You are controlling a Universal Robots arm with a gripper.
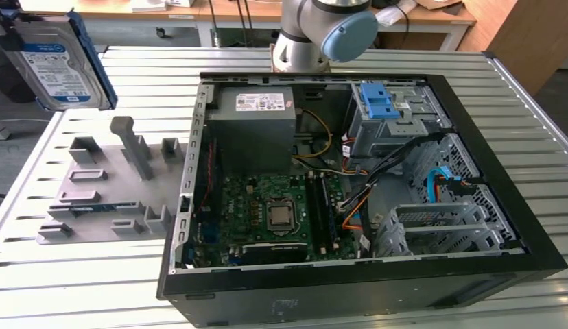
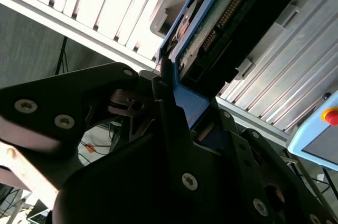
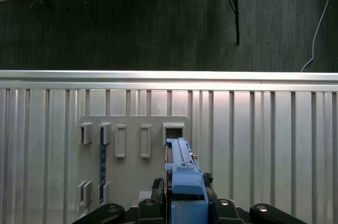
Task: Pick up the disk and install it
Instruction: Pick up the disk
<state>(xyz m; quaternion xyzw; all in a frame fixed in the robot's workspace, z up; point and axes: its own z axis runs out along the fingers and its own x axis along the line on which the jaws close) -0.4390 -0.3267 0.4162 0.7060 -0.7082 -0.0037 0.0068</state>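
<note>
The disk (image 1: pixel 60 65), a silver drive with a white-and-blue label in a blue carrier, hangs in the air at the exterior view's far left, above the grey fixture plate (image 1: pixel 105 185). My gripper (image 3: pixel 185 198) is shut on its blue carrier. In the first wrist view the disk (image 3: pixel 181 166) shows edge-on over the plate (image 3: pixel 132 171) and its slots. In the second wrist view the disk's (image 2: pixel 222 18) circuit-board side faces the camera, with my gripper (image 2: pixel 174 94) clamped on the carrier's edge. The drive cage (image 1: pixel 394 127) in the open computer case (image 1: pixel 357 185) lies far off to the exterior view's right.
The case lies open on the slatted table (image 1: pixel 503 123), showing a grey power-supply box (image 1: pixel 256 116), a motherboard (image 1: pixel 275 212) and a blue latch (image 1: pixel 380 103). The arm's base (image 1: pixel 311 34) stands behind the case. A pendant with a red button (image 2: pixel 322 134) sits off the table's edge.
</note>
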